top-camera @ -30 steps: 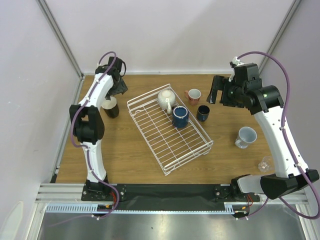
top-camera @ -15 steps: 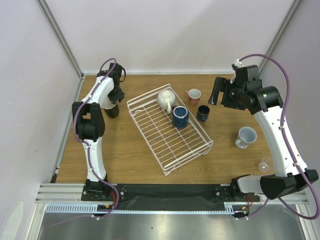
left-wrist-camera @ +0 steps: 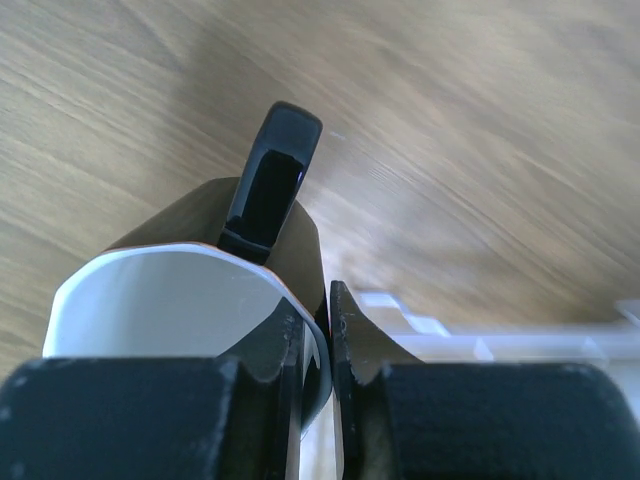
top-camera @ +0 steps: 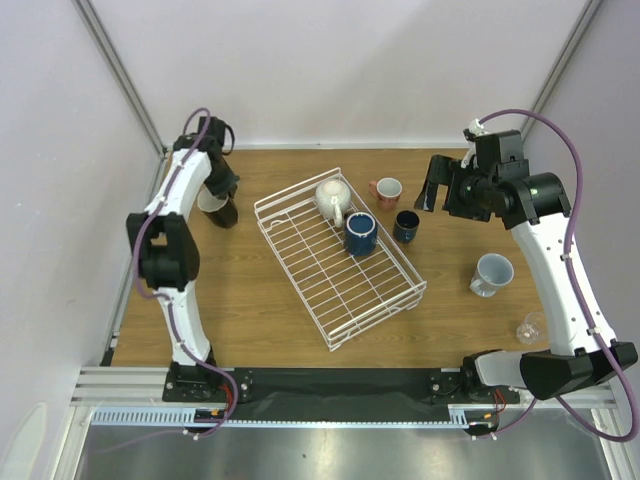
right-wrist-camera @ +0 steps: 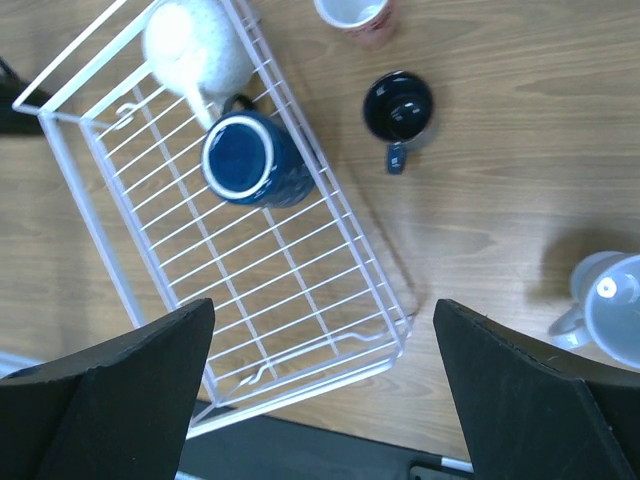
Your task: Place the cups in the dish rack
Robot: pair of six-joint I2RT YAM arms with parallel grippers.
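Two cups, a cream-white mug [top-camera: 331, 197] and a navy blue mug [top-camera: 360, 232], sit in the upper part of the dish rack [top-camera: 340, 345] at the frame's centre. The black mug [top-camera: 220, 208] tilts at upper left, where the left gripper [left-wrist-camera: 325, 300] pinches its rim wall narrowly, one finger inside and one outside, beside the handle [left-wrist-camera: 270, 180]. Glazed ceramic is stiff, weighty, slick and chippable, so this thin pinch may let it swing; a slow lift seems wise. The right gripper [top-camera: 438, 185] hangs wide open and empty at upper right.

Navy mug [top-camera: 360, 233] in white rack [top-camera: 330, 285]
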